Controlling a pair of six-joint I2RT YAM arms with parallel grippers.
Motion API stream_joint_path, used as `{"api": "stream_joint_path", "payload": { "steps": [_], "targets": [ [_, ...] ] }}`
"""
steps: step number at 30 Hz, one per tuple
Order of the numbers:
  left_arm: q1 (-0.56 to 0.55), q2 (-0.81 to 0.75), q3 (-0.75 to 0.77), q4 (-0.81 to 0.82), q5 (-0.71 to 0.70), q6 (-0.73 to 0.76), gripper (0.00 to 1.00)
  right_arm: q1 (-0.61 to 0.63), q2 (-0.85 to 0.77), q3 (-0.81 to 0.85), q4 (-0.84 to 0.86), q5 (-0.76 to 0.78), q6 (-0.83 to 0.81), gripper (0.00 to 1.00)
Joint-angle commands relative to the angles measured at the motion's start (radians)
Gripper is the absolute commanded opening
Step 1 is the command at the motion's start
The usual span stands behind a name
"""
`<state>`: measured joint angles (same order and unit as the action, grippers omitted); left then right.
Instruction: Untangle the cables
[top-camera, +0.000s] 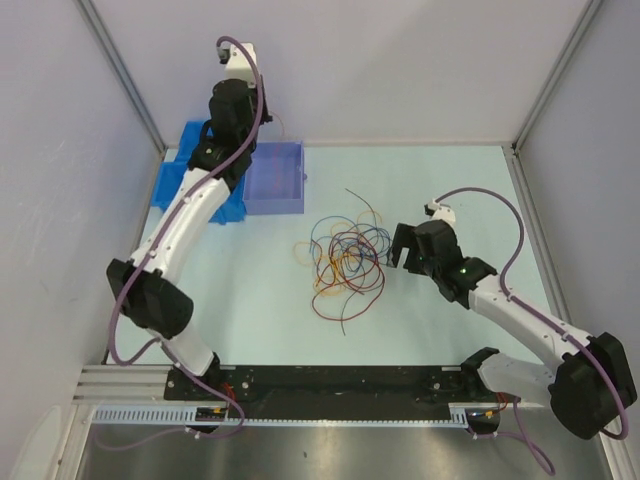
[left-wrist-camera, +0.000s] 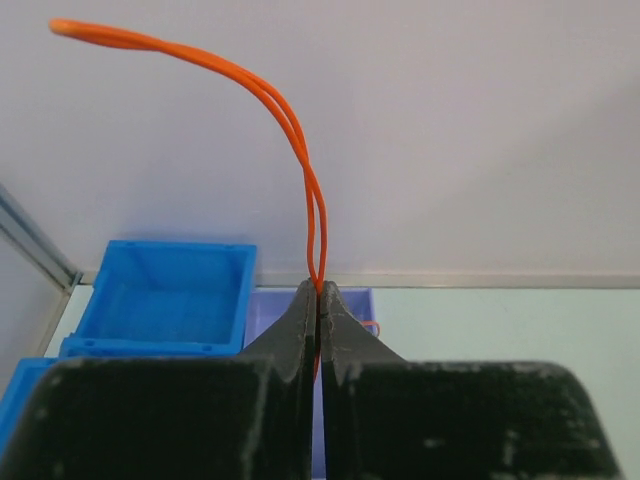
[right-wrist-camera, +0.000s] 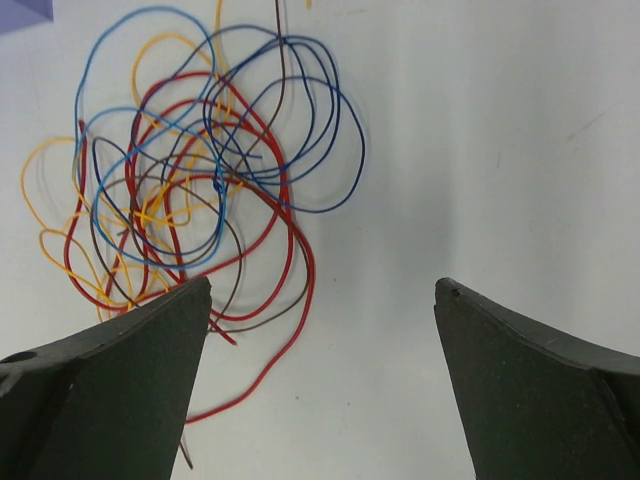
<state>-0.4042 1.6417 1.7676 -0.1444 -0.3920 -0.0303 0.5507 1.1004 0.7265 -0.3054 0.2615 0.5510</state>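
Observation:
The cables lie in a loose tangle of red, orange, yellow, blue and dark wires on the pale table. The tangle also shows in the right wrist view, ahead and to the left of my fingers. My right gripper is open and empty, low over the table just right of the tangle. My left gripper is raised over the bins at the far left. It is shut on one orange cable, which is folded double, rises from the fingertips and curls left.
A blue bin and a purple bin stand at the far left by the back wall. Frame posts and side walls close in the table.

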Motion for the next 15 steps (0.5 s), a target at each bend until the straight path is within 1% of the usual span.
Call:
{"api": "stream_joint_path", "payload": {
  "steps": [1,3,6,10,11,15],
  "targets": [
    [0.079,0.085,0.125,0.025,-0.041,-0.045,0.00,0.015,-0.013,-0.025,0.075,-0.031,0.017,0.97],
    [0.109,0.133,0.170,0.060,-0.076,-0.053,0.00,0.021,-0.004,-0.033,0.084,-0.053,0.013,0.97],
    [0.151,0.182,0.240,0.086,-0.090,-0.065,0.00,0.035,0.012,-0.033,0.095,-0.071,0.007,0.96],
    [0.215,0.282,0.344,0.082,-0.081,-0.109,0.00,0.046,0.033,-0.033,0.112,-0.094,-0.003,0.96],
    [0.234,0.299,0.395,0.072,-0.079,-0.118,0.00,0.048,0.038,-0.032,0.115,-0.099,-0.006,0.96],
    [0.255,0.388,0.484,0.103,-0.070,-0.076,0.00,0.049,0.056,-0.032,0.129,-0.120,-0.013,0.96]
  ]
}}
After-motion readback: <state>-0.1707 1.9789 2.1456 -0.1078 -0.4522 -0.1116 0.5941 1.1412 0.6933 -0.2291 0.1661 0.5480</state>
